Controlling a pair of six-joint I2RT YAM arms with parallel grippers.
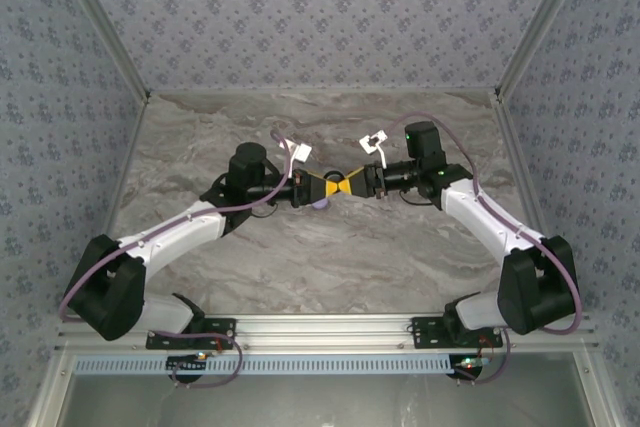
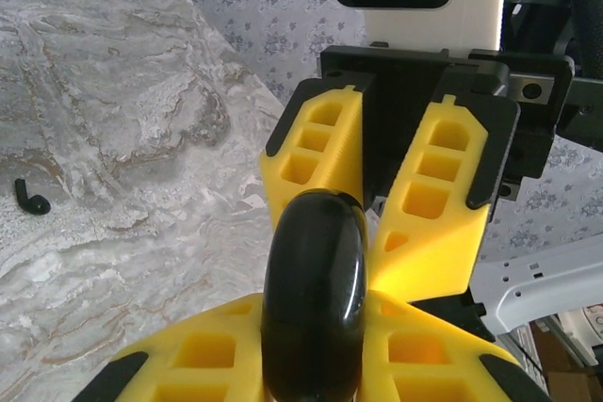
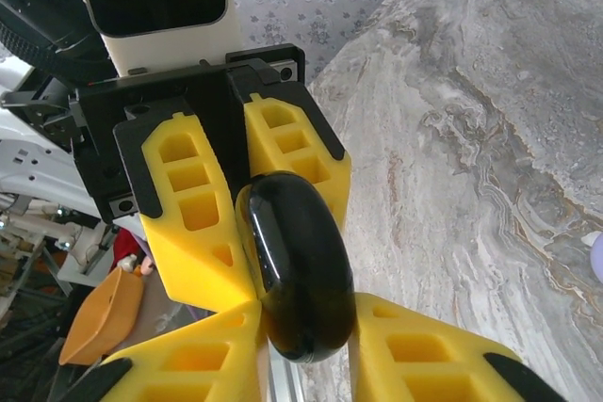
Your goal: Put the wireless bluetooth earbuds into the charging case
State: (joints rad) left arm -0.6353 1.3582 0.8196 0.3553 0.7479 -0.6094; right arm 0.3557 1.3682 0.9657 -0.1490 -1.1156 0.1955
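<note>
The charging case (image 2: 316, 289), a glossy black rounded puck, hangs edge-on above the middle of the table, between the two grippers, which meet tip to tip. My left gripper (image 2: 316, 336) is shut on one end of it, with its yellow fingers (image 2: 203, 355) pressed against both faces. My right gripper (image 3: 303, 327) is around the other end of the case (image 3: 297, 261), but it is opening and its pads are not clamped on it. From above, the left gripper (image 1: 330, 188) and the right gripper (image 1: 353, 185) form a yellow bow-tie. One tiny black curved earbud (image 2: 30, 198) lies on the marble to the left.
A pale lavender disc (image 1: 320, 204) lies on the table just below the left gripper, and its edge (image 3: 597, 256) also shows in the right wrist view. The marble table (image 1: 330, 257) is walled by patterned panels at the back and on both sides. An aluminium rail (image 1: 330, 327) runs along the near edge.
</note>
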